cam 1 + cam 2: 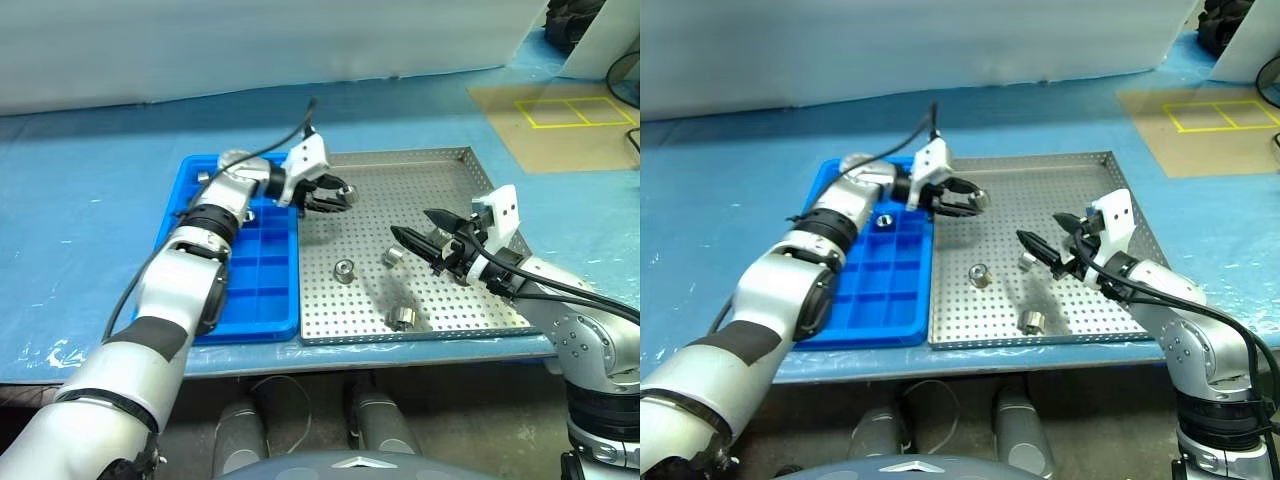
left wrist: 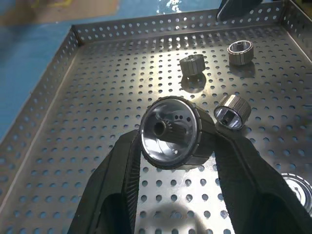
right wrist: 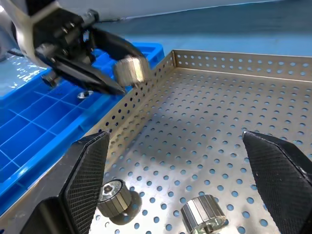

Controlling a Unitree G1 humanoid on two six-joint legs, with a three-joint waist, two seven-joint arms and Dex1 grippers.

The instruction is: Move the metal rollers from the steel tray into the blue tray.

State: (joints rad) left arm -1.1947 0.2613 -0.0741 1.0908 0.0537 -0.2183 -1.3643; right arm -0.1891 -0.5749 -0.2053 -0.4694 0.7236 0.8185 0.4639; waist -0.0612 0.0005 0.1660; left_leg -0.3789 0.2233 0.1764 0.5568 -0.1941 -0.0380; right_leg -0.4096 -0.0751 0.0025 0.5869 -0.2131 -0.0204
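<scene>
My left gripper [image 1: 335,195] is shut on one metal roller [image 2: 170,131], a shiny ribbed cylinder with a hollow centre. It holds the roller above the left part of the steel tray, beside the blue tray [image 1: 250,285]. Four more metal rollers [image 1: 345,270] [image 1: 392,257] [image 1: 402,318] lie on the perforated floor. Two rollers sit in far compartments of the blue tray. My right gripper [image 1: 412,224] hangs open over the right half of the steel tray with nothing between its fingers, close above the nearest rollers.
Both trays rest side by side on a table covered with blue sheeting [image 1: 90,200]. A brown board with yellow taped squares [image 1: 570,115] lies at the far right. A black cable [image 1: 290,135] arcs over my left wrist.
</scene>
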